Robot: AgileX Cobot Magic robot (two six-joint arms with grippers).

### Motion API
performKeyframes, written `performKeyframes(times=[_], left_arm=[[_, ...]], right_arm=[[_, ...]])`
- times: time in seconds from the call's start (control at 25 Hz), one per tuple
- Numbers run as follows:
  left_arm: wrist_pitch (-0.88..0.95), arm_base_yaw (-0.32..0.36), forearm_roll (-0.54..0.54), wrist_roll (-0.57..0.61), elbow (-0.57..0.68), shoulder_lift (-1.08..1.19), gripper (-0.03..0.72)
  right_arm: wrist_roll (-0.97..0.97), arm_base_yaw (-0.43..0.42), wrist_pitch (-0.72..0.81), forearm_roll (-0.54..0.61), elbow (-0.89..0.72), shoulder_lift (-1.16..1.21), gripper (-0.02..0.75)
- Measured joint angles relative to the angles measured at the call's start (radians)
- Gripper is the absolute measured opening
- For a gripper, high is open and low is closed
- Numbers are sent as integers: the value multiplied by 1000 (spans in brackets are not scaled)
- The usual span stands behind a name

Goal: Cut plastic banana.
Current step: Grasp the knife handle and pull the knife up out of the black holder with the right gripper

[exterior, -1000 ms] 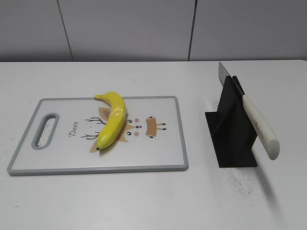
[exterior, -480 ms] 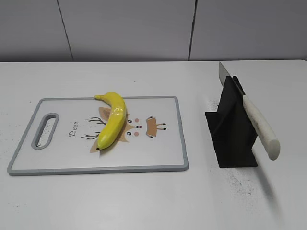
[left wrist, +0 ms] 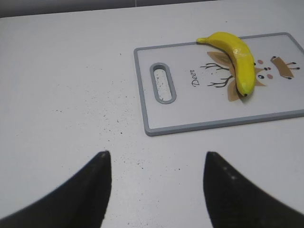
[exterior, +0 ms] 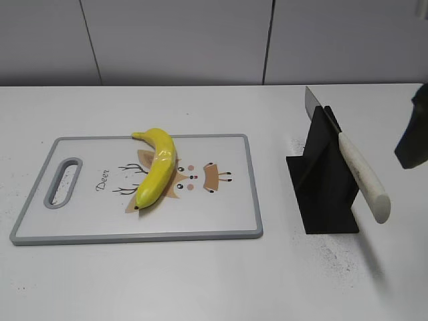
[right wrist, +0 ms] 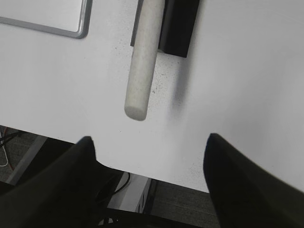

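The plastic banana [exterior: 156,168] is bright yellow and curved, lying on the white cutting board [exterior: 221,214] with a deer drawing. It also shows in the left wrist view [left wrist: 237,59]. A knife with a white handle [exterior: 361,175] rests slanted in a black stand [exterior: 321,187]; the handle also shows in the right wrist view [right wrist: 144,64]. My left gripper [left wrist: 156,161] is open and empty over bare table, left of the board. My right gripper [right wrist: 149,147] is open and empty above the table's front edge, near the knife handle's end; a dark part of it shows at the exterior view's right edge [exterior: 414,137].
The board has a grey rim and a handle slot [exterior: 63,182] at its left end. The white table's front edge and the floor below show in the right wrist view [right wrist: 156,183]. A grey panelled wall stands behind the table.
A dark part of my right arm has come into the exterior view at the right edge. The banana, board and knife have not moved.
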State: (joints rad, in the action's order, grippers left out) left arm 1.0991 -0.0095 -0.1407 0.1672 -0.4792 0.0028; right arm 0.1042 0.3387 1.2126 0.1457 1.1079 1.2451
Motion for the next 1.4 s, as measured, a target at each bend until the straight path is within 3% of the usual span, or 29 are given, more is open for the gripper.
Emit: performKeyframes(times=[0.92,1.04,1.12,1.2,1.4], left_arm=[[0,0,0,0,0,0,587],[0,0,0,0,0,0,587],[0,0,0,0,0,0,587],[0,0,0,0,0,0,587],[0,0,0,0,0,0,587]], right_arm=[[7,0,-21,25,62,476,503],[8,0,-29,49,62,482,432],[8,0,-34,68,62,482,326],[21,1,-36,71,62,482,171],[51,0,-35,70,62,482,171]])
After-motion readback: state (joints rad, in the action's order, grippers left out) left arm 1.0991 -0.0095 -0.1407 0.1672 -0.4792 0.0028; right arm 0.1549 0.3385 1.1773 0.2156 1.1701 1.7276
